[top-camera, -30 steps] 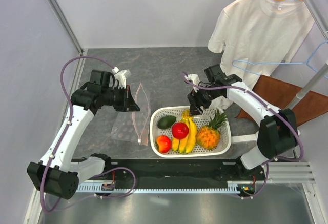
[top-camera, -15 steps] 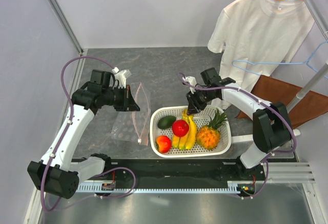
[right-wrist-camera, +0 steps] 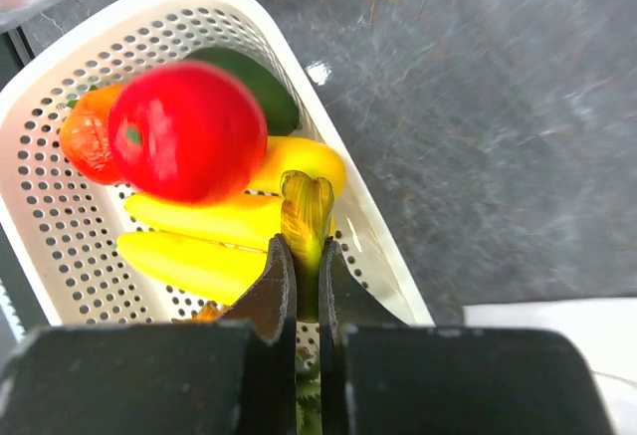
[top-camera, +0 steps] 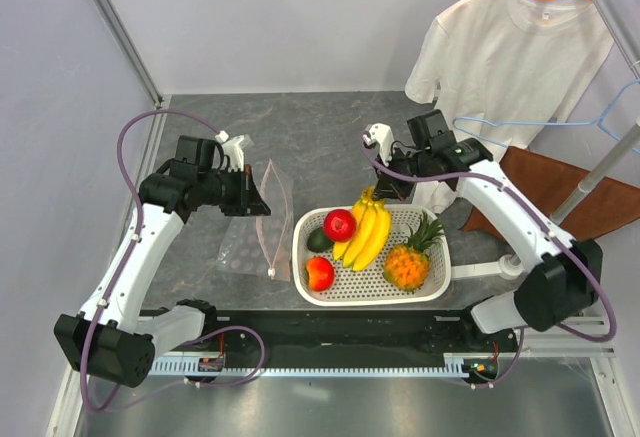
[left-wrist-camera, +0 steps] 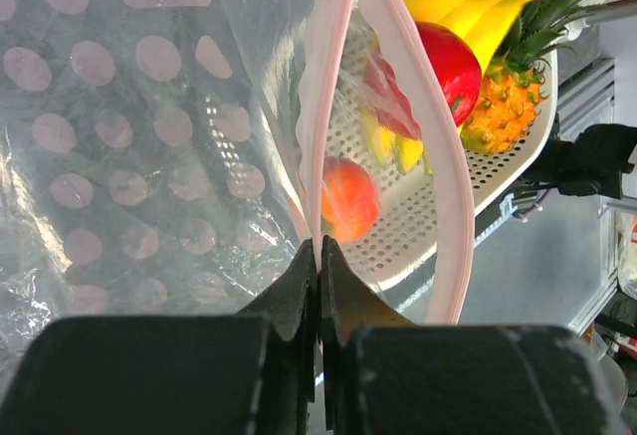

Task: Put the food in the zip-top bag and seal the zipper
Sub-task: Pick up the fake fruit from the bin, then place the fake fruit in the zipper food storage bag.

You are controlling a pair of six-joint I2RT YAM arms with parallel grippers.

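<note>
Yellow banana bunch (top-camera: 364,232) leans on the upper rim of the white basket (top-camera: 443,275), mid-frame, its stem clenched in the right tool (right-wrist-camera: 305,256); the left tool (left-wrist-camera: 318,256) pinches the zipper (left-wrist-camera: 325,77) of the clear bag (top-camera: 245,247), left of centre.

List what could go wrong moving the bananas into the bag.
1. The right gripper pinches the banana bunch only by its stem tip, so it may swing or slip out.
2. The red apple rests against the bunch; lifting may roll it over the white basket rim.
3. The left gripper holds one lip of the zip-top bag, leaving a narrow mouth; the bunch may snag on the zipper.
</note>
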